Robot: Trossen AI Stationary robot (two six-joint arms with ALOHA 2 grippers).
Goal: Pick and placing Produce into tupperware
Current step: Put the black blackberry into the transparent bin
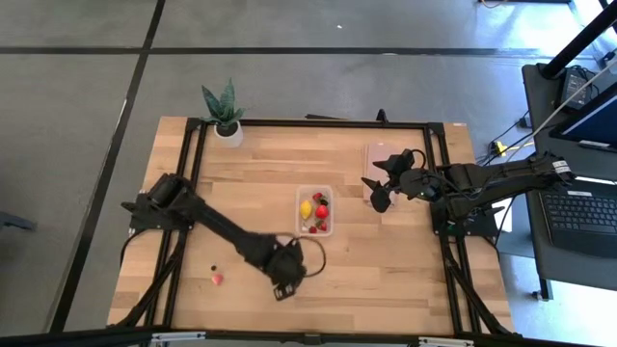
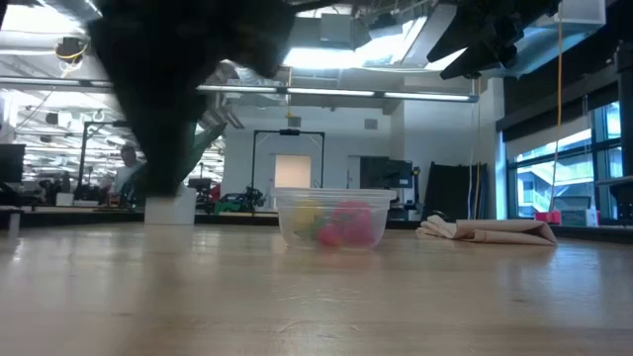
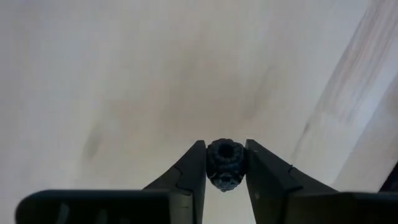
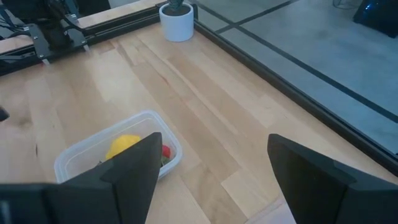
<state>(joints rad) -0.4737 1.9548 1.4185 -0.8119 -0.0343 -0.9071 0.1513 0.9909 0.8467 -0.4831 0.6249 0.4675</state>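
Note:
The clear tupperware (image 1: 315, 210) stands mid-table with the yellow lemon (image 1: 306, 207) and red strawberries (image 1: 321, 211) inside; it also shows in the low view (image 2: 331, 220) and the right wrist view (image 4: 118, 155). My left gripper (image 1: 282, 286) is near the table's near edge, shut on a small dark berry (image 3: 225, 165). A pinkish piece (image 1: 217, 280) and another dark berry (image 1: 211, 267) lie on the wood to its left. My right gripper (image 4: 214, 174) hangs open, right of the tupperware (image 1: 381, 190). My left gripper pinches the dark berry's two sides (image 3: 214, 167) between its two fingers (image 3: 196, 168), near their free ends. The fingers come from above, pointing down at the table. The berry is lifted clear of the wood.
A green potted plant (image 1: 224, 116) stands at the far left corner. The folded pinkish cloth (image 1: 378, 159) lies under and beyond my right gripper. Black frame rails (image 1: 448, 231) run along the table's sides. Bare wood (image 1: 386, 270) lies near and right of the tupperware.

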